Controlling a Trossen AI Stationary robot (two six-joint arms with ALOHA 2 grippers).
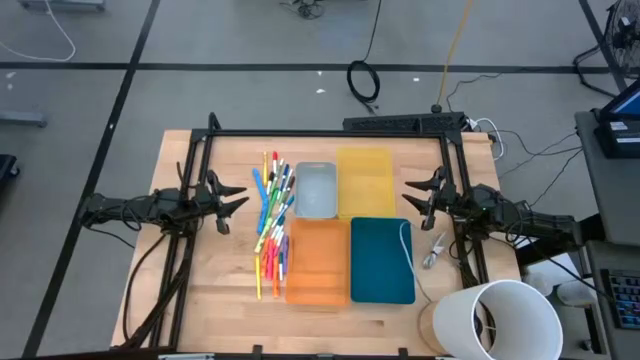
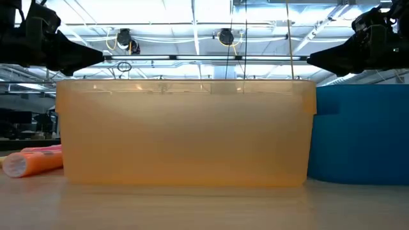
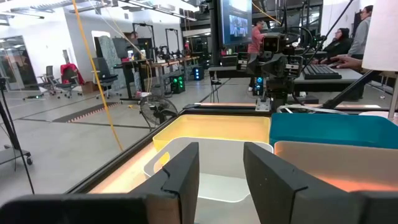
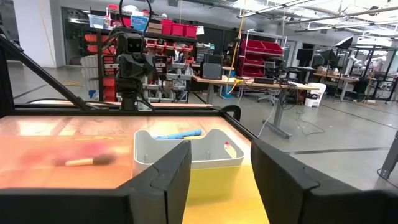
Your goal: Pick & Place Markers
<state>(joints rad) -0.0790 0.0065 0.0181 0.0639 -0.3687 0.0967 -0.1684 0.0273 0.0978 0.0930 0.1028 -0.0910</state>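
Four trays (image 1: 316,190) hold no markers (image 1: 272,212); left gripper (image 1: 238,196) and right gripper (image 1: 410,192) hover with fingers apart.

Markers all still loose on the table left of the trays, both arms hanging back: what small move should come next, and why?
Probably the left gripper should reach toward the markers and descend on one. Its fingers are open and empty, it is the closer arm, and the trays hold no markers. The right gripper, also open, waits across the trays.

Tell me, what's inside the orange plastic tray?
From above, the orange plastic tray looks empty. The colourful markers lie on the wooden table beside it. From table height, its cloudy wall hides the inside.
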